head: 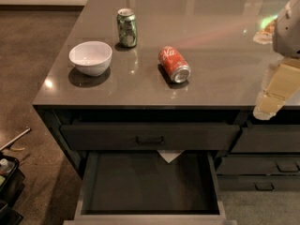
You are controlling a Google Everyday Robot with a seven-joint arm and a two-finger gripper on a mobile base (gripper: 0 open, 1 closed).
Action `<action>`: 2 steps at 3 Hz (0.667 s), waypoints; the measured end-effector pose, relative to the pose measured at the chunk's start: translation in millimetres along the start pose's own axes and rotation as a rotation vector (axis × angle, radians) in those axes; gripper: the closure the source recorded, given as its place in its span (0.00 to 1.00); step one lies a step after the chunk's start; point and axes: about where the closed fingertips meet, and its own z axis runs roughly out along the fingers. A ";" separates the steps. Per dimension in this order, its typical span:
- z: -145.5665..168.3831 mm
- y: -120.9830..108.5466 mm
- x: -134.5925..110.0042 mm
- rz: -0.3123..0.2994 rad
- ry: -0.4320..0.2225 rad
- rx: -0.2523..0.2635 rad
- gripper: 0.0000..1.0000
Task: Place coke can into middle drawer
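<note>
The coke can (174, 64), red with white script and silver ends, lies on its side near the middle of the grey countertop (211, 36). The middle drawer (147, 184) is pulled open below the counter's front edge, and its dark flat interior holds only a white paper-like piece at the back. My gripper (274, 95) hangs at the right edge of the view over the counter's front right part, well to the right of the coke can and apart from it. It holds nothing that I can see.
A green can (127, 28) stands upright behind and left of the coke can. A white bowl (91, 57) sits at the counter's left. The top drawer front (150, 137) with a small bar handle is closed. Narrower drawers (267, 165) are at the right. Brown floor lies to the left.
</note>
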 end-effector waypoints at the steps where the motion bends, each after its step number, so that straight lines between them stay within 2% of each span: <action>1: 0.0 -3.8 -7.8 -0.003 -0.011 0.006 0.00; 2: 3.8 -17.0 -56.7 -0.061 -0.067 0.007 0.00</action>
